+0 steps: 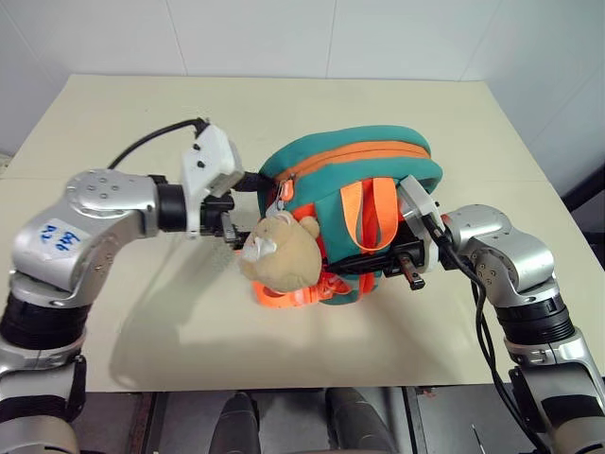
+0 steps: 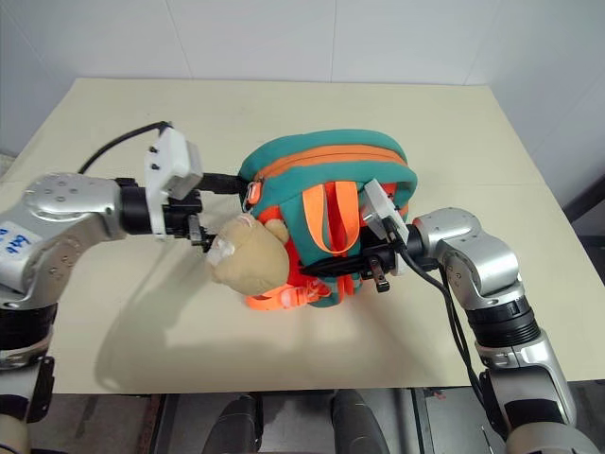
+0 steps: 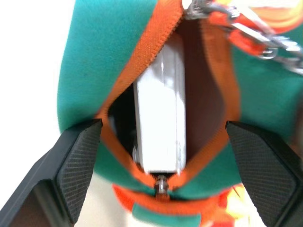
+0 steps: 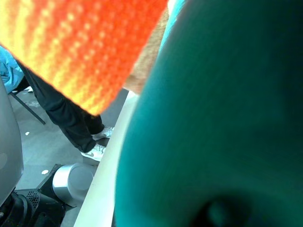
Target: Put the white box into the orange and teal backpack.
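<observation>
The orange and teal backpack point(image 1: 378, 165) hangs just above the table with its zip mouth turned to my left. A tan plush bear point(image 1: 279, 251) dangles at that side. The white box point(image 3: 161, 109) stands on edge inside the opened zip mouth, between the orange zip edges. My left gripper point(image 3: 163, 124) is open right in front of the mouth, with its fingers point(image 3: 78, 165) spread wide on either side and touching nothing. My right gripper point(image 1: 378, 257) is shut on the backpack's right side, beneath the orange webbing straps point(image 1: 369, 213).
The cream table point(image 1: 113, 123) has free room to the left, behind the backpack and toward its front edge. White walls rise behind it. Past the table's edge, a person's dark trouser legs and shoes point(image 4: 71, 118) show in the right wrist view.
</observation>
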Robot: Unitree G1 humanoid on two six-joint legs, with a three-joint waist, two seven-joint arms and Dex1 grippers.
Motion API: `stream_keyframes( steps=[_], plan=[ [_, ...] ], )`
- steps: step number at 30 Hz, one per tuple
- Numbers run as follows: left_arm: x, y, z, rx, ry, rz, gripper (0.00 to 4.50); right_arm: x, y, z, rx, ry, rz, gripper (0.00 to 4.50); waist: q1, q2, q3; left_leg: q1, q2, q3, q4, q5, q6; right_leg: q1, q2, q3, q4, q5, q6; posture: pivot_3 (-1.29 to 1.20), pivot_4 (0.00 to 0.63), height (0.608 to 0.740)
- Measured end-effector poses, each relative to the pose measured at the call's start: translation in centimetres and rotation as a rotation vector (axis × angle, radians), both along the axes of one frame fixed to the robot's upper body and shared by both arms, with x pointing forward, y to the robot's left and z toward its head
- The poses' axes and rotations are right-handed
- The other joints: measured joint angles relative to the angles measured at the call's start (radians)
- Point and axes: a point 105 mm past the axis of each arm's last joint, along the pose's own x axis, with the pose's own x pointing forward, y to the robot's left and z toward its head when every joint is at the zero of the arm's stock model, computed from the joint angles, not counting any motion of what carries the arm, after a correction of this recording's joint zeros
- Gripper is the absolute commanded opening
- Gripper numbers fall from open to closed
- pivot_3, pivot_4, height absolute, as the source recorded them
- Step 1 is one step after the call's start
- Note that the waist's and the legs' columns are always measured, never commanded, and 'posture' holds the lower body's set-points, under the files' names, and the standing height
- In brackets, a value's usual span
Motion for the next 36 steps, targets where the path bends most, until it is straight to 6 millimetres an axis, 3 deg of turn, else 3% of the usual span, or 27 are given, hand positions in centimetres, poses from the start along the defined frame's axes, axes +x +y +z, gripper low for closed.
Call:
stream_keyframes(
  steps=[5, 7, 11, 16, 25, 30, 35, 36],
  plan=[
    [-0.9, 2.8, 1.8, 0.008, -0.054, 0.079, 4.49, 0.1, -0.1, 0.0, 0.0, 0.002, 0.0, 0.0, 0.001, 0.001, 0.001, 0.0, 0.0, 0.0, -0.002, 0.0, 0.0, 0.0, 0.0, 0.0, -0.001, 0.0, -0.001, 0.0, 0.15, 0.74],
    [-1.1, 3.1, 1.8, 0.003, -0.047, 0.088, 4.49, 0.1, -0.1, 0.0, 0.0, 0.001, 0.0, 0.0, 0.001, 0.001, 0.001, 0.0, 0.0, 0.0, -0.002, 0.0, 0.0, 0.0, 0.0, 0.0, -0.001, 0.0, -0.001, 0.0, 0.15, 0.74],
    [-2.5, 3.7, 4.1, -0.061, -0.094, 0.086, 4.49, 0.1, -0.1, 0.0, 0.0, 0.001, 0.001, 0.0, -0.001, 0.001, 0.001, 0.0, 0.0, 0.0, -0.004, 0.0, 0.0, -0.001, 0.0, 0.0, -0.002, 0.0, -0.001, 0.0, 0.15, 0.74],
    [-5.2, 4.0, 5.1, -0.156, -0.065, 0.067, 4.49, 0.1, -0.1, 0.0, 0.0, 0.001, 0.0, 0.0, -0.001, 0.002, 0.001, 0.0, 0.0, -0.001, -0.005, 0.0, 0.0, -0.001, 0.0, -0.001, -0.002, -0.001, -0.002, 0.0, 0.15, 0.74],
    [-7.5, 1.3, 2.4, -0.18, 0.065, 0.016, 4.49, 0.2, -0.1, 0.0, -0.004, 0.002, -0.007, 0.0, 0.0, 0.002, 0.001, 0.001, 0.0, -0.001, -0.003, 0.0, 0.0, 0.0, 0.0, -0.001, -0.001, -0.001, -0.001, 0.0, 0.15, 0.74],
    [-6.4, 0.6, 0.9, -0.14, 0.099, 0.065, 4.49, 0.3, -0.1, 0.0, -0.005, -0.001, -0.01, 0.0, -0.001, 0.002, 0.001, 0.001, 0.0, -0.001, -0.004, 0.0, 0.0, 0.0, 0.0, -0.001, -0.002, -0.001, -0.001, 0.0, 0.15, 0.74],
    [-5.5, -1.3, 0.2, -0.104, 0.09, 0.036, 4.49, 0.5, 0.1, 0.0, -0.002, -0.012, -0.01, 0.0, 0.002, 0.002, 0.001, 0.0, 0.0, -0.001, -0.004, 0.0, 0.0, 0.0, 0.0, -0.001, -0.003, -0.001, -0.001, 0.0, 0.15, 0.74],
    [-5.4, -1.5, 0.0, -0.098, 0.092, 0.03, 4.12, 0.5, 0.1, 0.0, -0.002, -0.014, -0.011, 0.0, 0.0, 0.002, 0.001, 0.0, 0.0, -0.001, -0.005, 0.0, 0.0, 0.0, 0.0, -0.001, -0.003, -0.001, -0.001, 0.0, 0.15, 0.74]
  ],
)
